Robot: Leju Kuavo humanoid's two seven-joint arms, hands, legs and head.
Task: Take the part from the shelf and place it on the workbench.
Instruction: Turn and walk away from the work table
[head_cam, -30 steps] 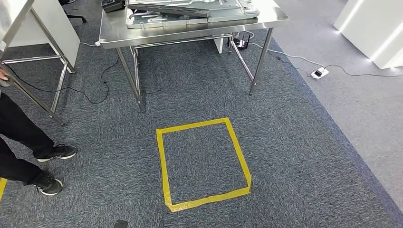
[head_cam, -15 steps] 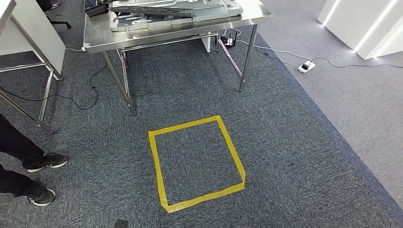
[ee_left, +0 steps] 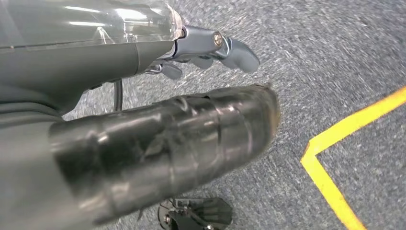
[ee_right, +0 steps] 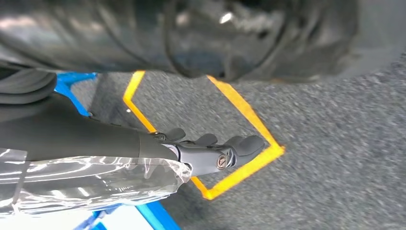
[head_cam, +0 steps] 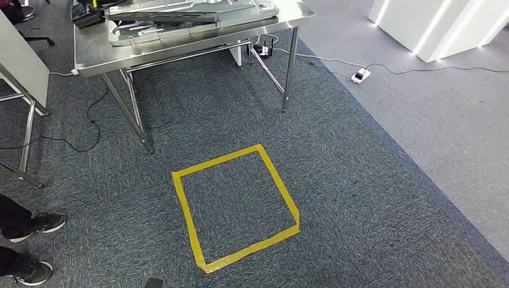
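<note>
- Head view: a stainless-steel workbench (head_cam: 96,53) stands ahead, already carrying large grey pressed-metal panels (head_cam: 192,15). A yellow tape square (head_cam: 234,207) marks the dark carpet before it, and a person's black shoes (head_cam: 33,225) are at the side. Judging from this, the robot is walking; stopping squarely on the square should give good reach.
- Left wrist view: the left hand (ee_left: 210,48) hangs over carpet, fingers loosely curled, holding nothing.
- Right wrist view: the right hand (ee_right: 215,151) hangs likewise, empty, near the tape corner.
- Where the shelf part lies, I cannot tell.
</note>
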